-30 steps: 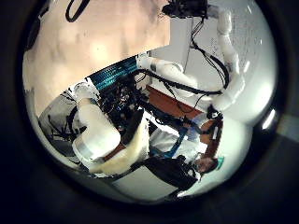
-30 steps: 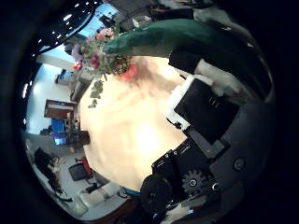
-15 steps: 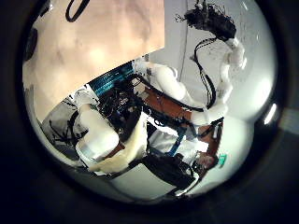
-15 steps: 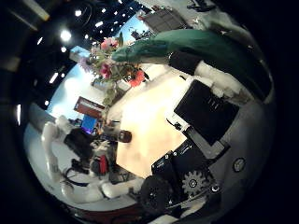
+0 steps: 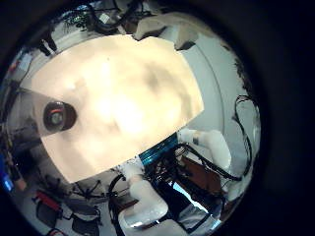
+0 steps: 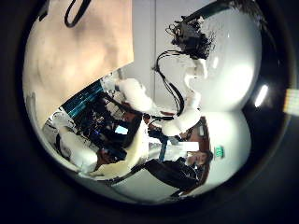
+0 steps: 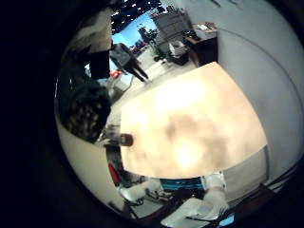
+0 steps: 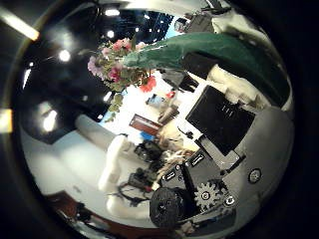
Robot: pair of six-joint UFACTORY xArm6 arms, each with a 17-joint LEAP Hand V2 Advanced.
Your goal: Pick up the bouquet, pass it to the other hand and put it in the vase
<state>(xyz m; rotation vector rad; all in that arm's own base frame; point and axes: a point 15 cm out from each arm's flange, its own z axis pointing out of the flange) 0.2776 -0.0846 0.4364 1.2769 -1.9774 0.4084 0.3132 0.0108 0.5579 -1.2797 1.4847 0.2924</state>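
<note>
Under the left palm, in the little finger side view, lies a broad, pale, smooth surface point(image 5: 138, 88) with softly mottled patches. Near one edge of it stands the vase point(image 5: 59, 116), seen from above as a small dark ring with an open mouth, nothing in it. Cannot tell from either left palm view how the left robot hand is set.

From the left thumb side, only a corner of that surface shows and no vase at all. Shows instead the other white arm point(image 6: 192, 103), rounded and glossy, bent upward, with the right robot hand point(image 6: 192, 35) raised high at its end as a dark, tangled cluster of parts.

Over on the right little finger side, again the surface, with the vase point(image 7: 126, 140) as a tiny dark stub at its edge, well apart from the palm. Close against this camera sits a dark, speckled mass point(image 7: 84, 109), apparently the bouquet, too shadowed to read.

From the right thumb side, far clearer: the bouquet point(image 8: 150, 55), a long tapering cone of smooth wrap point(image 8: 214, 50) ending in a ragged bunch of small blossoms point(image 8: 112, 60) and trailing leaves. Lies across the palm with blocky black and white fingers point(image 8: 221, 115) curled against the wrap, so the right robot hand is clasping it, up in the air and away from the vase.
</note>
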